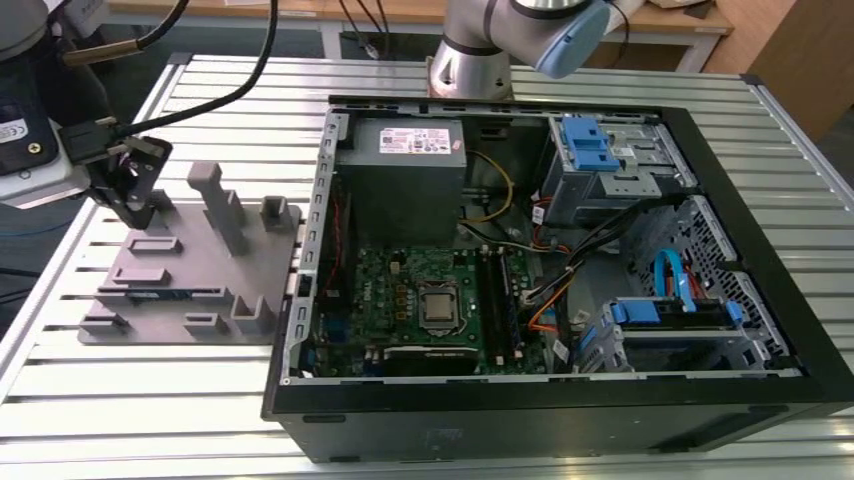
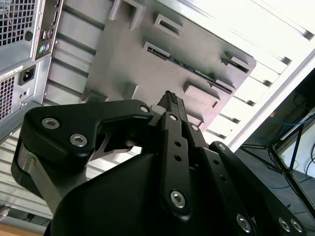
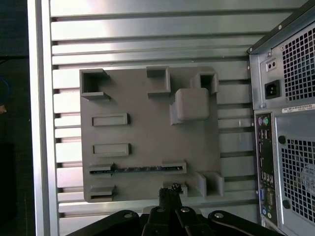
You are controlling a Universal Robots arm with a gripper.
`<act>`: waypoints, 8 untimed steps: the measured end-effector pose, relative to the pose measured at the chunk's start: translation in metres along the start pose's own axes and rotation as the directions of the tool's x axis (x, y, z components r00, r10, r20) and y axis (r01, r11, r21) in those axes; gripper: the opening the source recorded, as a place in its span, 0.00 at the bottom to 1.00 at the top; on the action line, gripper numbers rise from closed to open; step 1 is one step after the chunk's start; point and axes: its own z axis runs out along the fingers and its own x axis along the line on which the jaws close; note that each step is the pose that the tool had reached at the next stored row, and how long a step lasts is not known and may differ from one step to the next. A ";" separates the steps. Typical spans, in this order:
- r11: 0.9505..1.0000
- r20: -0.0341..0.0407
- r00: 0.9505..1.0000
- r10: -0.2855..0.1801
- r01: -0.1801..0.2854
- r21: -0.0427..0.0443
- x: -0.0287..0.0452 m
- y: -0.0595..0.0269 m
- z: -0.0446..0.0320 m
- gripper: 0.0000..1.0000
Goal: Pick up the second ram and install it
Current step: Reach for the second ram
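Second ram (image 3: 138,168), one stick in grey fixture (image 3: 147,132), one hand (image 3: 170,191) above

second ram (image 3: 142,168), thin dark strip, standing on edge, seated in grey fixture's (image 3: 147,98) long slot

Dark ram (image 3: 142,168) in grey fixture (image 3: 147,132) slot

Exterior view: high, off arm, wide, angled down over slatted table (image 1: 134,400); open computer case (image 1: 534,405) centre, grey fixture plate (image 1: 200,250) at exterior view's left.
First wrist view: straight down on fixture plate, mid-range.
Second wrist view: close behind gripper (image 2: 170,98), oblique.
Shared by all three: fixture plate, computer case.
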 end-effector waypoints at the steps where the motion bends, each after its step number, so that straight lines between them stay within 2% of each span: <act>1: 1.000 0.000 1.000 0.000 0.000 0.000 0.0002 -0.0002 0.0013 0.11; 8: 1.000 0.000 1.000 0.000 0.000 0.000 0.0006 -0.0017 0.0135 0.11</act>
